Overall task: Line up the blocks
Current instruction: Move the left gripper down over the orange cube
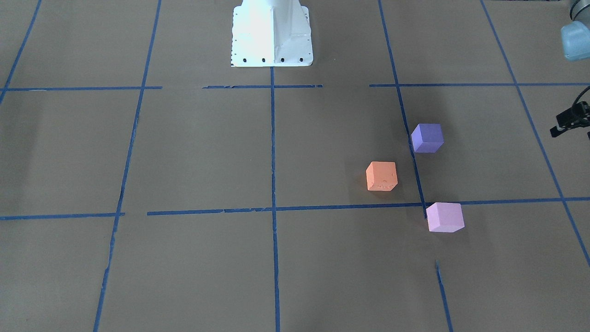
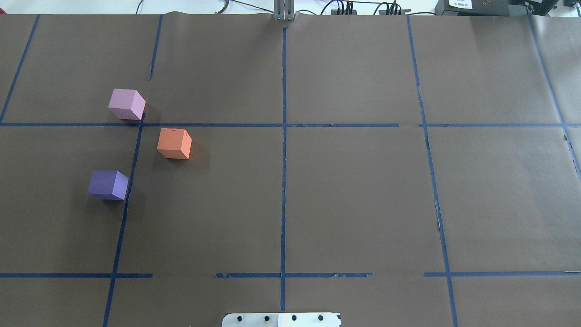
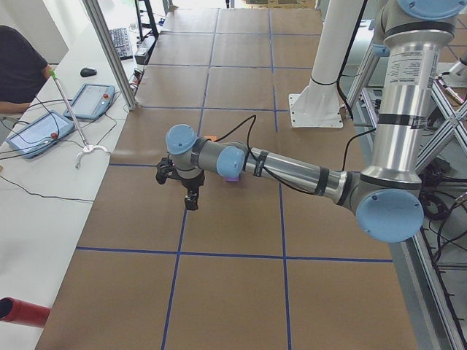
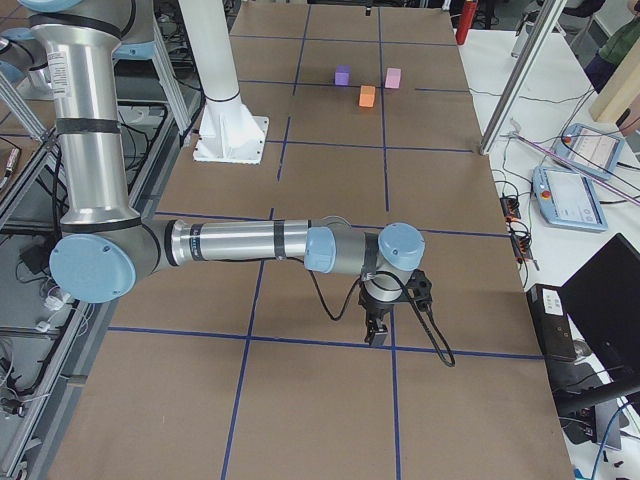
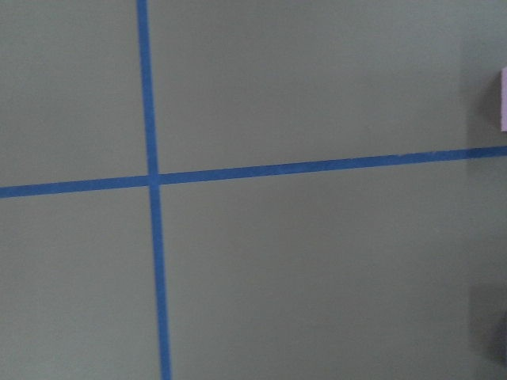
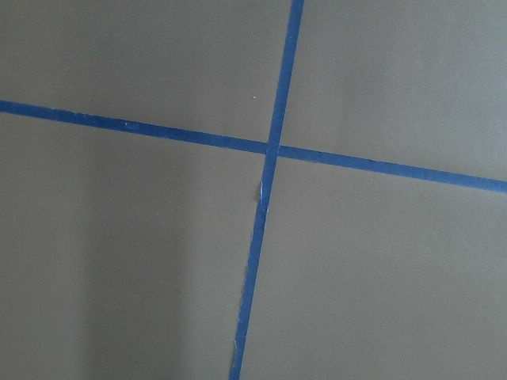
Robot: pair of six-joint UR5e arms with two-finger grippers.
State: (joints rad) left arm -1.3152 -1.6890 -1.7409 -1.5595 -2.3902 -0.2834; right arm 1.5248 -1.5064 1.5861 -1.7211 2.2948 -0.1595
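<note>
Though grouped near each other on the robot's left half of the table [image 2: 354, 190], not in a straight row: three blocks, all apart, none touching. Pale pink-lilac block [image 2: 127, 104]: farthest from the robot, just past a crosswise stretch of the blue tape lines [image 2: 283, 181], its near corner right at a tape crossing. Orange block [image 2: 174, 143]: just on the robot's side of that same crosswise line, offset toward table centre from the other two, clear of the tape. Deep blue-violet block [image 2: 108, 185]: nearest the robot, on the outer side of the lengthwise line, its edge right beside the tape. All three flat on the brown paper, upright, each turned a bit askew to the grid. Left gripper [image 3: 191, 198]: pointing down over the table, off to the outer side of the blocks, apart from them; seen clearly only in the left side view, plus a cut-off black bit at the edge of the front-facing view; wide open; nothing seen in it. Left wrist view: tape crossing below, sliver of the pink-lilac block at the frame's right edge. Right gripper [image 4: 378, 330]: pointing down near a tape crossing at the far opposite end of the table, well apart from every block; seen in the right side view only; wide open; nothing seen in it. White robot base [image 1: 272, 34] at mid-table edge.
</note>
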